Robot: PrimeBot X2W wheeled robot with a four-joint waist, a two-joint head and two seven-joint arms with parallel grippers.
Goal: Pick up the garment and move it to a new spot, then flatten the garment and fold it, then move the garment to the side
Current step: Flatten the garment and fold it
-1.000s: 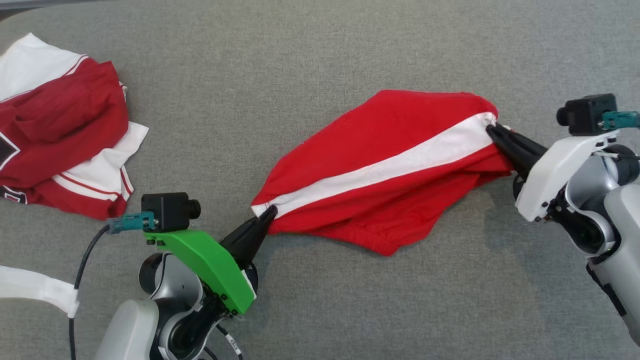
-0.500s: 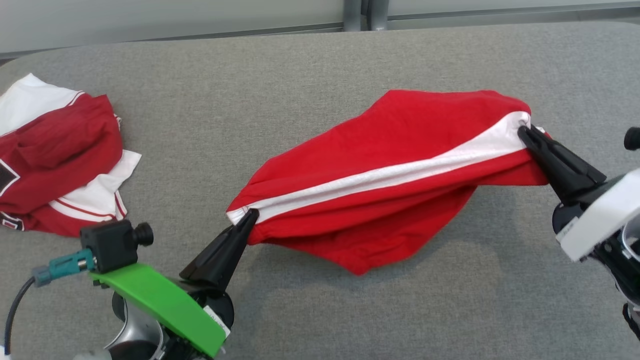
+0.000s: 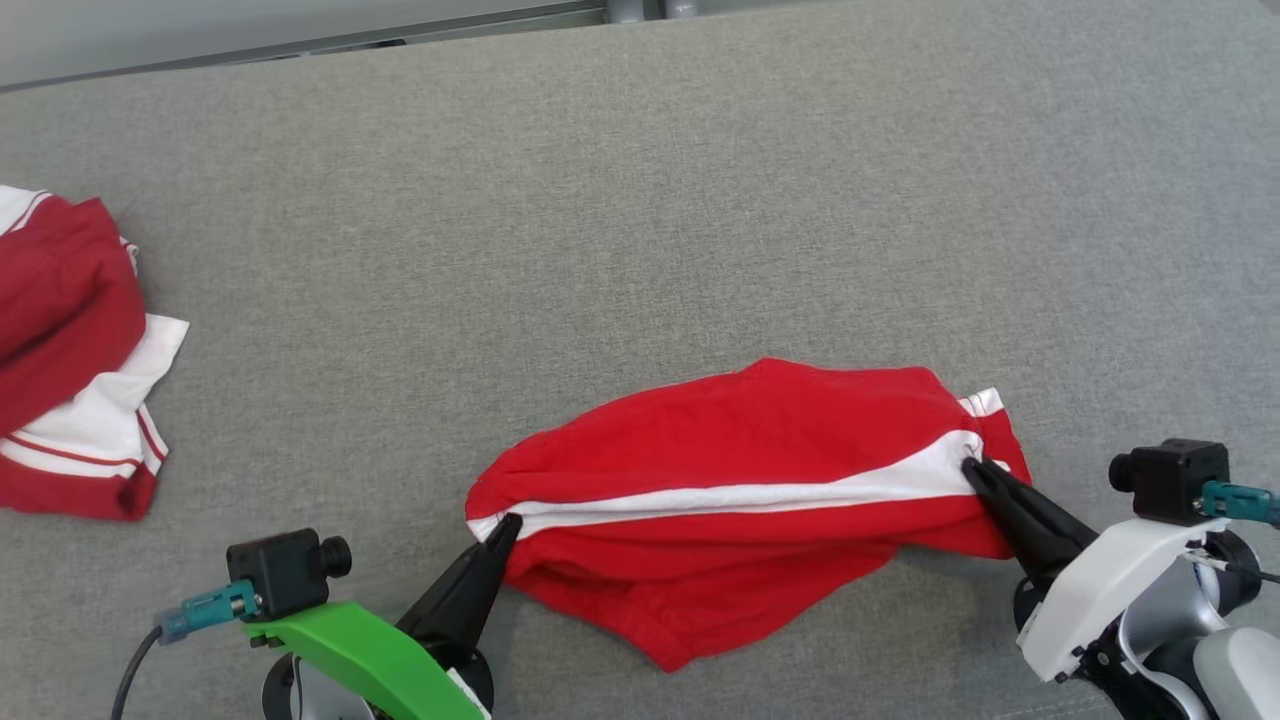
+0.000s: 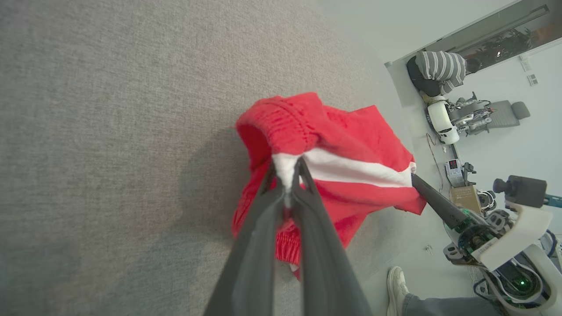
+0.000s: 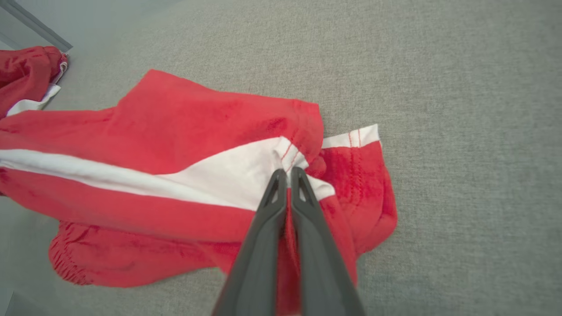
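Grey fabric tabletop (image 3: pixel 640 200) ran wide, with a pale floor beyond its far edge. The red garment (image 3: pixel 740 470) with a white stripe lay stretched near the front edge. The left gripper (image 3: pixel 510 522) was pinched tight on one stripe end, the right gripper (image 3: pixel 970 465) on the other. A second red-and-white heap (image 3: pixel 60 330) sat far left. Off the table stood a shoe (image 4: pixel 397 281) and what looked like a cardboard box (image 4: pixel 465 197), contents unclear.

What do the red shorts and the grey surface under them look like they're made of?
The red shorts: thin matte knit, probably sports polyester; small puckers at the elastic band show in the left wrist view and it sags limply. Its white stripe: similar soft cloth, with visible stitching. The grey surface: matte woven upholstery-type fabric, judging by its fine flecked grain.
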